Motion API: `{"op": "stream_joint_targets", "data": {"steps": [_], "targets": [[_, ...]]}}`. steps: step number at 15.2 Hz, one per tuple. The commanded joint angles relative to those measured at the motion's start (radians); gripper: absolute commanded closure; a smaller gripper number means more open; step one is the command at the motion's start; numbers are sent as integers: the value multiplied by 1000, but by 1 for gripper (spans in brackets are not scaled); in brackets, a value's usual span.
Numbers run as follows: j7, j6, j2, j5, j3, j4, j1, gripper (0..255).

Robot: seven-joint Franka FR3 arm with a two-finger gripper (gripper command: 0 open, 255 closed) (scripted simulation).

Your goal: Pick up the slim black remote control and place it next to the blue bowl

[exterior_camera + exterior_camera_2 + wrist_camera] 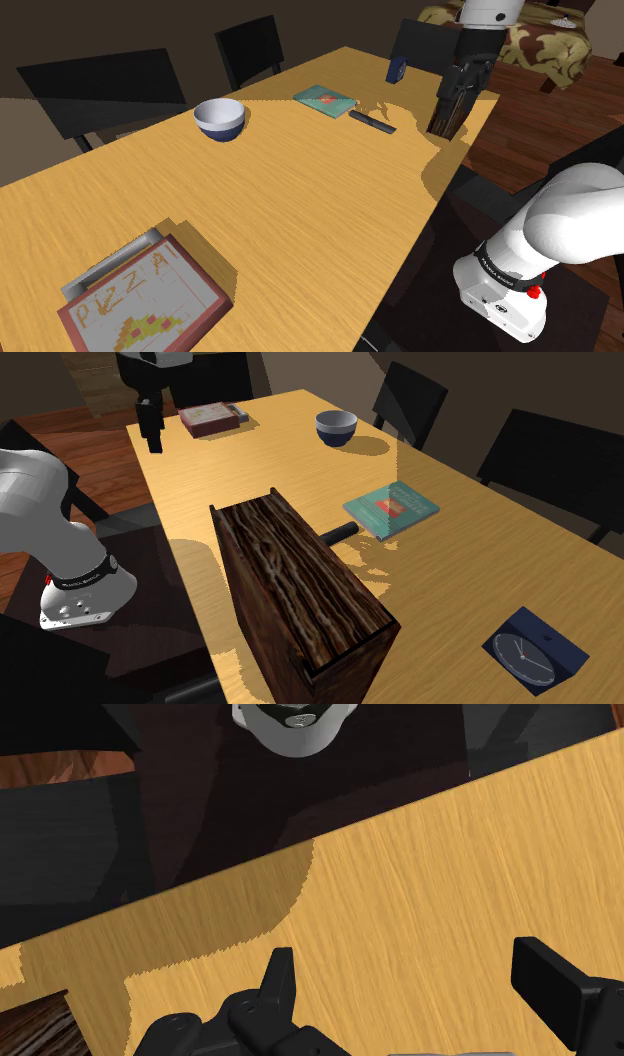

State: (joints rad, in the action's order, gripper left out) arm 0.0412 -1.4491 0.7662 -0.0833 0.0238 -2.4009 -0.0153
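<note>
While the hand point(415, 994) hangs above the edge of the tabletop point(330, 190) with its fingers spread wide and nothing between them, the slim black remote point(371, 121) lies on the light wood grain just beside a teal book point(325, 99), apart from the blue bowl point(219, 118). Dark chairs point(250, 45) line the tabletop's far side, reddish wooden floor point(530, 135) lies beyond, and a leaf-patterned couch point(540, 40) stands behind.
</note>
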Motion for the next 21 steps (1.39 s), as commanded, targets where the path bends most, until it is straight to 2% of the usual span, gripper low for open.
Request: {"op": "stream_joint_targets", "data": {"steps": [1, 12, 21], "targets": [[0, 0, 0, 0, 0, 0, 0, 0], [-203, -342, -293, 77, 120, 4, -20, 0], [-372, -563, -606, 53, 199, 137, -22, 0]]}}
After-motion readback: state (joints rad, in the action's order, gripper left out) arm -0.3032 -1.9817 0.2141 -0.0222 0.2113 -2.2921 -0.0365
